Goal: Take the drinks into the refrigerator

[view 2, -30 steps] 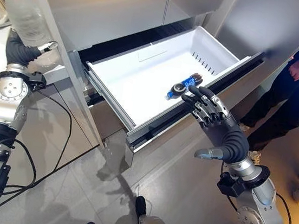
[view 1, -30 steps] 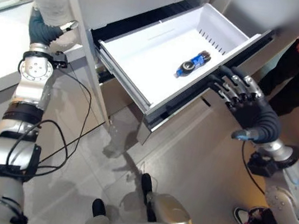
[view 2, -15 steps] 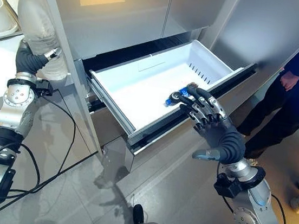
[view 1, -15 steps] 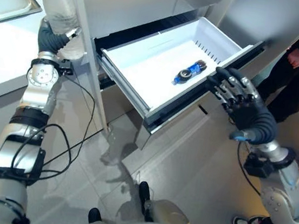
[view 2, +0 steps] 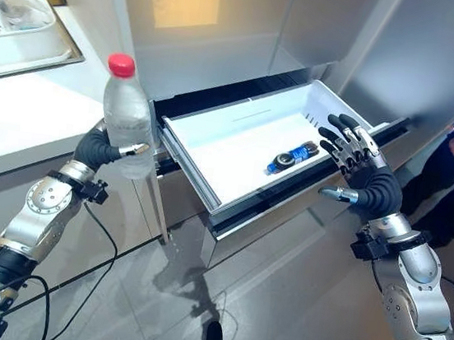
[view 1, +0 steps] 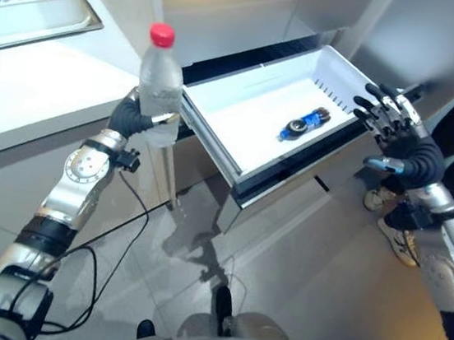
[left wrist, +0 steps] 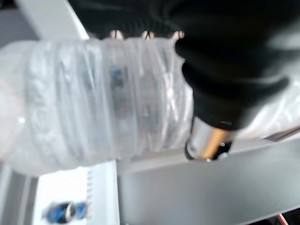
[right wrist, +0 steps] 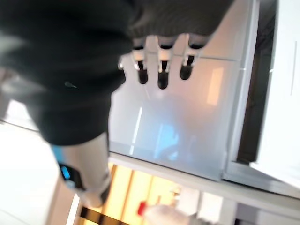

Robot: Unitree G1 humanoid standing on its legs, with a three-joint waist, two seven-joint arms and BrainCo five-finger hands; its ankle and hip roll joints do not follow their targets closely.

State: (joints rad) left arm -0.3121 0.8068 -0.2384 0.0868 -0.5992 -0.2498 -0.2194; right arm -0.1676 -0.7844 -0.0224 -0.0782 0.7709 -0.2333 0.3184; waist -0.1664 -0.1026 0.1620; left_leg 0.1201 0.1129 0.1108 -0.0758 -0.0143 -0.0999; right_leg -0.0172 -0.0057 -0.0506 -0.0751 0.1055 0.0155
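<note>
1. Left eye view showed the left hand [view 1: 132, 115] clenched around a clear water bottle [view 1: 160, 83], held upright beside the open white drawer [view 1: 218, 111].
2. Inside the drawer lay a small dark bottle [view 1: 305, 121] with a blue label.
3. At the drawer's outer end, the right hand [view 2: 360, 163] was released, fingers spread, holding nothing.

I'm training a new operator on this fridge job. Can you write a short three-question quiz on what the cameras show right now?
1. True or false: the drawer is open.
2. What does the left hand hold? A) a clear bottle with a red cap B) a can C) nothing
3. Fill in: the right hand has its fingers ____ near the drawer's front edge.

Key: 1 true. 2 A, the clear bottle; a small blue-labelled bottle already lies in the drawer. 3 spread open.
</note>
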